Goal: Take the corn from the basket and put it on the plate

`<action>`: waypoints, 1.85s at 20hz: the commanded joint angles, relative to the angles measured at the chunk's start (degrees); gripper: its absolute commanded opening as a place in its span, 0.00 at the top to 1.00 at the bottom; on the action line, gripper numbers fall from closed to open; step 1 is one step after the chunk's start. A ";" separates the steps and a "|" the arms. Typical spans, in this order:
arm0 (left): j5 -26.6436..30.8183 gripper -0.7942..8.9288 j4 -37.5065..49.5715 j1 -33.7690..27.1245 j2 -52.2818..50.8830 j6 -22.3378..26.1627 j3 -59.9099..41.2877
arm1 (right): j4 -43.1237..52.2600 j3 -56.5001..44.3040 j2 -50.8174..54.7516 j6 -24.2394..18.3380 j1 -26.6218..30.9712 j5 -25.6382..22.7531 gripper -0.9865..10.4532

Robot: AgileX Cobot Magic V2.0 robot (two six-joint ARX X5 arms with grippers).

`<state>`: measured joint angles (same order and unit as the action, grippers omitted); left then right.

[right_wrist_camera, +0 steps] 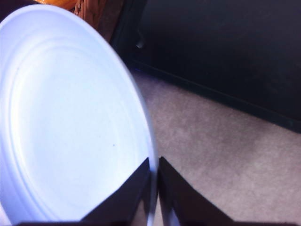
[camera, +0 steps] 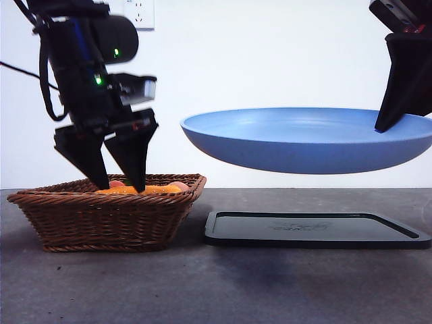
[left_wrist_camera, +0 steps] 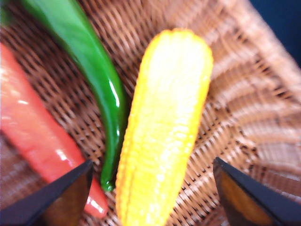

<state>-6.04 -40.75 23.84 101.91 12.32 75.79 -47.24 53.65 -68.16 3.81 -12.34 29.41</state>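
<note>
Item: corn (left_wrist_camera: 162,127). Long orange-yellow cob, lying flat on the woven floor of the basket (camera: 108,219), directly between the two tips of the left tool (camera: 121,181). Only a low orange strip of it shows above the rim in the front view.

Item: left tool. Lowered into the basket, jaws spread wide, one tip to each side of the cob; neither tip visibly touches it in the left wrist view.

Item: green pepper (left_wrist_camera: 89,70). Curved, glossy, lying just beside the corn, on the side of one jaw tip.

Item: red pepper (left_wrist_camera: 33,136). Lies beyond the green one, its end close to that same jaw tip.

Item: plate (camera: 307,138). Blue, round, shallow. Held in the air, roughly level, above the black tray (camera: 314,229) and clear of it.

Item: right tool (right_wrist_camera: 154,188). Jaws narrowed onto the plate's rim, one tip inside the dish and one outside.

Item: black tray. Flat, rectangular, resting on the grey tabletop (camera: 202,283) just beside the basket, below the right tool.

Item: basket. Brown wicker, braided rim, standing on the tabletop under the left tool.
</note>
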 commanded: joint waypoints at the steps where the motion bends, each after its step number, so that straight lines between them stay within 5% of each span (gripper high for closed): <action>1: 0.07 0.50 1.38 0.72 2.43 0.55 0.98 | 0.48 1.20 -0.20 -1.31 -0.09 0.59 0.91; 7: 0.11 0.51 2.56 1.05 5.31 0.24 0.98 | 0.55 1.20 -0.20 -1.70 0.66 0.57 0.91; 11: 0.13 0.65 2.10 1.09 5.29 -0.02 1.01 | 0.79 1.20 -0.20 -1.75 1.73 0.59 0.91; 20: -0.79 0.71 -8.33 1.11 5.22 -1.55 6.69 | 0.94 1.20 -0.20 -1.73 1.73 0.59 0.91; 31: -25.88 0.71 -16.76 3.15 2.16 -4.02 17.40 | 3.26 1.20 -5.68 -0.11 2.89 -1.40 0.91; 37: -28.15 0.71 -14.80 9.84 1.70 -2.16 17.46 | 10.78 1.20 -13.14 5.42 3.02 2.71 0.91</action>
<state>-34.17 -56.16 32.84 102.45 8.71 92.12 -37.01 53.65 -80.66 7.44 -9.17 31.46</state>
